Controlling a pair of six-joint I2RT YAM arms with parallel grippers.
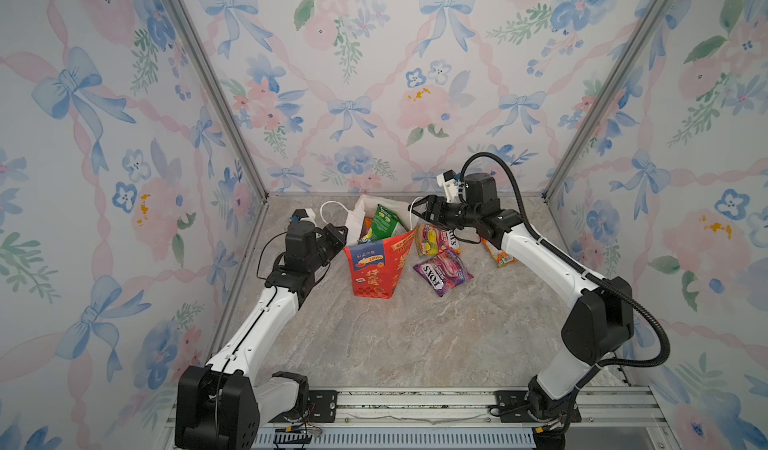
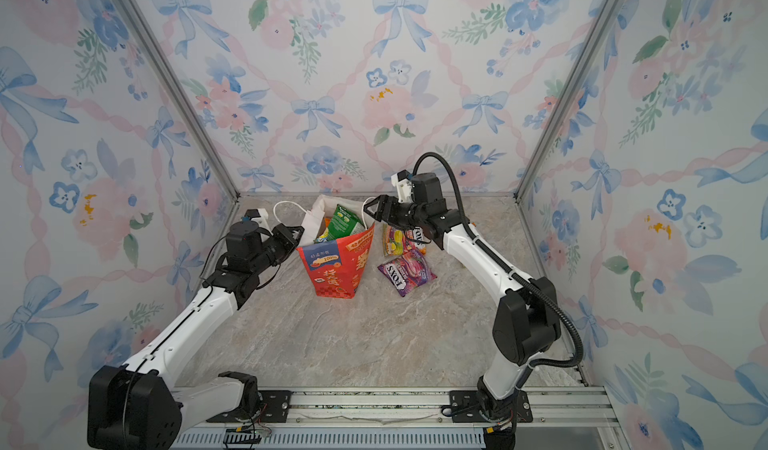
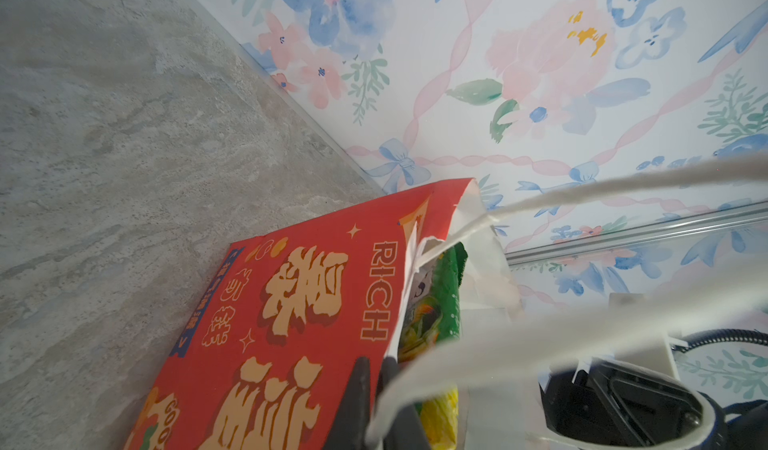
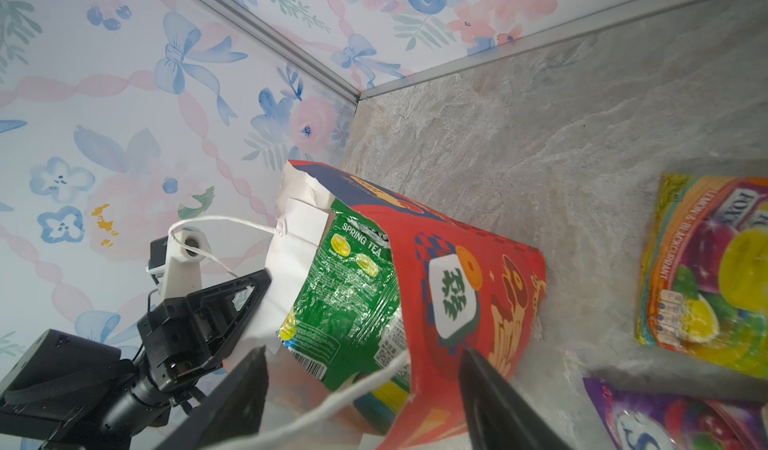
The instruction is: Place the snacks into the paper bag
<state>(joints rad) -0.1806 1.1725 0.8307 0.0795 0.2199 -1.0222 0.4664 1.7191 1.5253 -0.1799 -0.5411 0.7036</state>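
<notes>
Red paper bag (image 1: 380,269) with blue panel, standing on the grey marbled desk (image 1: 415,335) a little left of centre, mouth open upward and white lining on show in both top views. Poking out of that mouth, a green packet (image 1: 384,221), lettered "SPRING TEA" in the right wrist view, with scraps of orange and yellow wrapping below it, too hidden to name. Outside the bag, on the desk just to its right: a red-yellow FOX'S packet (image 1: 434,240) toward the far side and a purple FOX'S packet (image 1: 442,271) nearer, the pair just beside each other. Farther right, an orange packet (image 1: 500,256) partly hidden under the right arm (image 1: 540,256).

Left gripper (image 1: 340,235) at the bag's left rim, closed tight, white cord between its fingers (image 3: 359,398) in the left wrist view. Right gripper (image 1: 417,211) by the far right corner of the bag's mouth, jaws spread wide, nothing held. Green packet just beyond its fingertips, and a white cord handle (image 4: 353,387) crossing the gap between the jaws in the right wrist view. Second cord handle (image 1: 330,208) looping out from the bag's far left side, close to the left arm's wrist. Both loose FOX'S packets apart from either gripper, nearer the right one.
</notes>
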